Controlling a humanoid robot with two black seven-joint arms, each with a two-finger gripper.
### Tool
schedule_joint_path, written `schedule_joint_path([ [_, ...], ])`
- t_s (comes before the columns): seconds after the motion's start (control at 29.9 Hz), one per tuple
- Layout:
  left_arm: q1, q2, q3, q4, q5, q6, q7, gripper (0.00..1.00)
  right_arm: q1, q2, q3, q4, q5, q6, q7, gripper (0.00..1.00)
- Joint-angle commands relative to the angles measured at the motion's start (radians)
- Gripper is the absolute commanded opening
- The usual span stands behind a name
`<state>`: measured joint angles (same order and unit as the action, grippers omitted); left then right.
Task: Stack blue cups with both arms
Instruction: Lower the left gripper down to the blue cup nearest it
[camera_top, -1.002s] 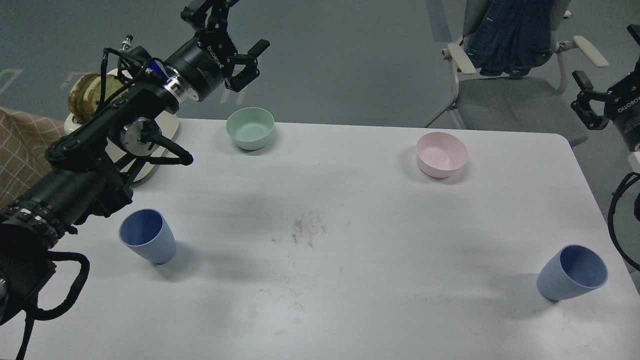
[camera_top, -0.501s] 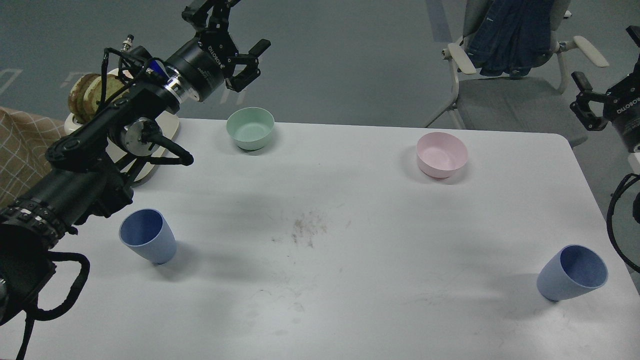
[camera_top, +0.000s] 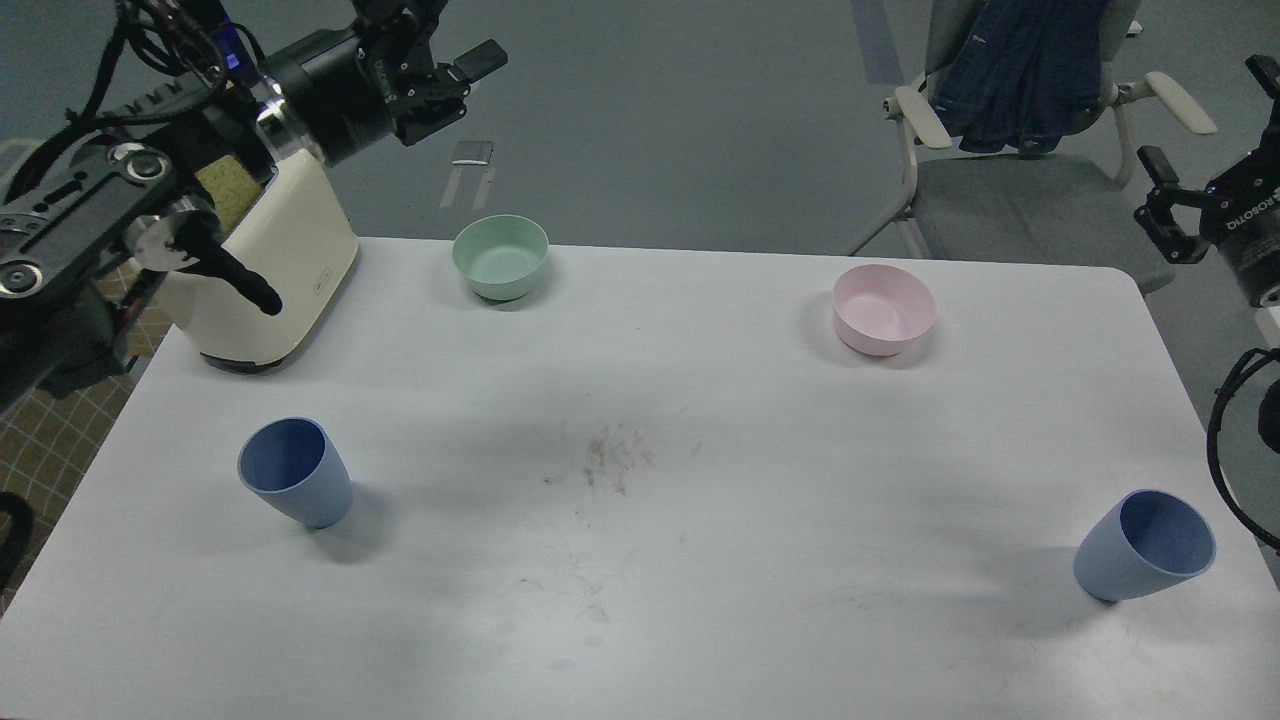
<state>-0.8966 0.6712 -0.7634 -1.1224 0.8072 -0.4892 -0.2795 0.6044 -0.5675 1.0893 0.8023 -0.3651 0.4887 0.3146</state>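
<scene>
Nothing stacked yet: one blue cup (camera_top: 296, 484) stands near the bench's (camera_top: 700, 620) left edge, the other blue cup (camera_top: 1144, 546) by the right edge. Left gripper (camera_top: 440, 60) and right gripper (camera_top: 1165, 205) hover empty, fingers spread wide.

The left pincer (camera_top: 425, 45) runs past the top edge (its finger spread unreadable).

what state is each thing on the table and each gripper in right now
left matte blue tumbler cup: upright, empty, untouched
right matte blue tumbler cup: upright, empty, untouched
mint-green bowl: upright, empty
pale pink bowl: upright, empty
left gripper: open, holding nothing
right gripper: open, holding nothing
</scene>
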Motion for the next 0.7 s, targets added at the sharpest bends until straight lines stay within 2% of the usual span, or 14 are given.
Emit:
schedule_joint_path([
  [0.0,0.037,0.184,0.003,-0.193,0.144,0.000,-0.001,0.88,0.000,0.000,0.000,0.001,0.000,0.000,0.000,1.00],
  [0.1,0.070,0.345,0.003,-0.333,0.266,0.000,-0.003,0.87,0.001,0.001,0.000,0.003,0.000,0.000,0.000,1.00],
  [0.3,0.169,0.594,0.006,-0.496,0.368,0.000,-0.029,0.88,0.000,0.014,-0.002,0.000,0.000,0.000,0.000,1.00],
  [0.43,0.228,0.669,0.048,-0.534,0.491,0.000,-0.035,0.89,-0.002,0.029,-0.002,0.000,-0.002,0.000,0.000,1.00],
  [0.67,0.231,0.674,0.177,-0.544,0.755,0.000,-0.055,0.88,-0.005,0.031,-0.002,0.001,0.000,0.000,0.000,1.00],
])
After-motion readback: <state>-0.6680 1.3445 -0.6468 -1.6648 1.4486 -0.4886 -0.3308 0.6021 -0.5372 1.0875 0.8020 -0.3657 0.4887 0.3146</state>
